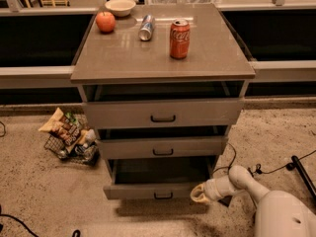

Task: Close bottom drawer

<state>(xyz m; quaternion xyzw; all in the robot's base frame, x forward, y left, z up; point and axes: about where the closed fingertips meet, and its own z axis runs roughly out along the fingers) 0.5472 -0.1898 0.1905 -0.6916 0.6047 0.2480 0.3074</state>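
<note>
Bottom drawer (143, 190) sits at the foot of the cabinet (128, 113), pulled out further than the two drawers above it, its shallow tray open and dark. The robot's hand (200, 194) is low at the cabinet's front right corner, touching or just beside the right end of that drawer's front panel; whether it is open or closed I cannot tell. My worry is the off-centre contact. A push so far from the small centre handle (163, 195) could skew the drawer in its runners and jam it half shut, or the hand could slip off the panel's end. A hard shove might also rock the cabinet and tip the red can (179, 38) standing on its worktop (212, 63).
</note>
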